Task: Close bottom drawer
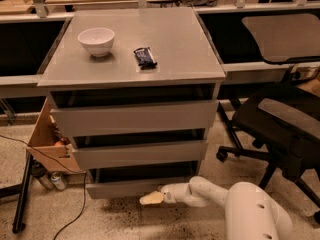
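Push stage of the drawer closing, gripper low at the front panel.
I judge I'm already pushing: the gripper (151, 198) hangs near the floor, and the bottom drawer (130, 187), standing slightly out of the grey cabinet (170, 44), lies just above and behind it. Whether the gripper is spread or pressed together I cannot tell. The next move calls for a straight, level push inward.

Warm, dim overhead light leaves a soft sheen on the cabinet top (170, 44). Shadow lies under the bottom drawer (120, 188), where the gripper (151, 198) sits.
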{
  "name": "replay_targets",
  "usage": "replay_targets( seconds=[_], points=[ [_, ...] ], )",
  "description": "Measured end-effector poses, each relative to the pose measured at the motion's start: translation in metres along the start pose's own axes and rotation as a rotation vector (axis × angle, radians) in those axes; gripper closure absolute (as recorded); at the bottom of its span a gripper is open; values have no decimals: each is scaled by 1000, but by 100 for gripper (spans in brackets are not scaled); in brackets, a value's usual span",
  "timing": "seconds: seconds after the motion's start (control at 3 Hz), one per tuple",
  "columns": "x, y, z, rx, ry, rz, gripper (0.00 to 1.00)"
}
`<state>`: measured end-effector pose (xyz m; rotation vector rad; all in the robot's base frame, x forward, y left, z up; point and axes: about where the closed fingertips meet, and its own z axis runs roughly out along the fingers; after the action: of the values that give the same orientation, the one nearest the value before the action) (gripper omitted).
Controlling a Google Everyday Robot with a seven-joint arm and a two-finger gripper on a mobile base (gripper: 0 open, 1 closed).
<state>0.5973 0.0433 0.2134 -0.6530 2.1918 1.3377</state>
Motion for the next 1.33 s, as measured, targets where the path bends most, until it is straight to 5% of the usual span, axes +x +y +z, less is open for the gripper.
replay_targets(
  seconds=[1.33],
  points=[
    [-49, -6, 33, 110, -108, -13, 0]
  ],
)
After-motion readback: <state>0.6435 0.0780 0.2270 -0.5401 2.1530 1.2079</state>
